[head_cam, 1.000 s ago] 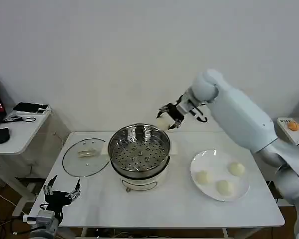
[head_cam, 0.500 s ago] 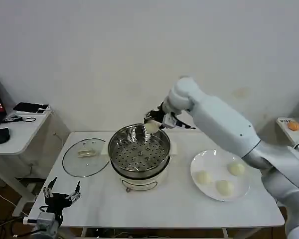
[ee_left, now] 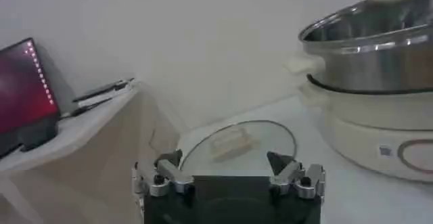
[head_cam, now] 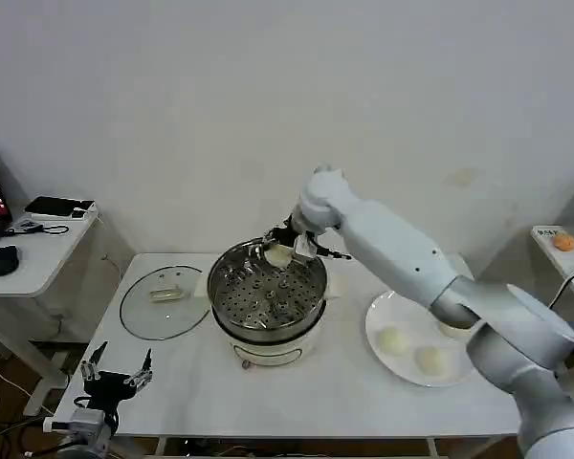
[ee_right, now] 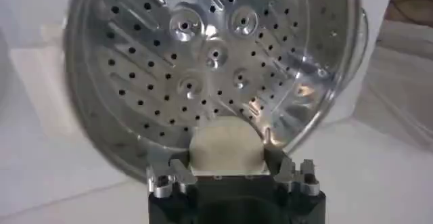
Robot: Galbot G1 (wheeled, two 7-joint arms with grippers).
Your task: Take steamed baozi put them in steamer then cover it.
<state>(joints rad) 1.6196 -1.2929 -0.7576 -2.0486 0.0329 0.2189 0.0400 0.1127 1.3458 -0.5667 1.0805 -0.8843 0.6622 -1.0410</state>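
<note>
1. Right gripper, frame centre: fingers clamped on one baozi, above the steamer rim.
2. Steamer tray: empty.
3. Plate, right: three baozi awaiting transfer.
4. Glass lid, left: off.
5. Left gripper, lower left: fingers apart, idle.

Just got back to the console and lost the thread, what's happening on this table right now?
The right gripper is holding one steamed baozi over the open steamer, whose perforated tray has no buns on it yet. Three more baozi wait on the white plate to the steamer's right. The glass lid lies flat on the table to its left. The left gripper sits idle at the table's near left corner, fingers open.
</note>
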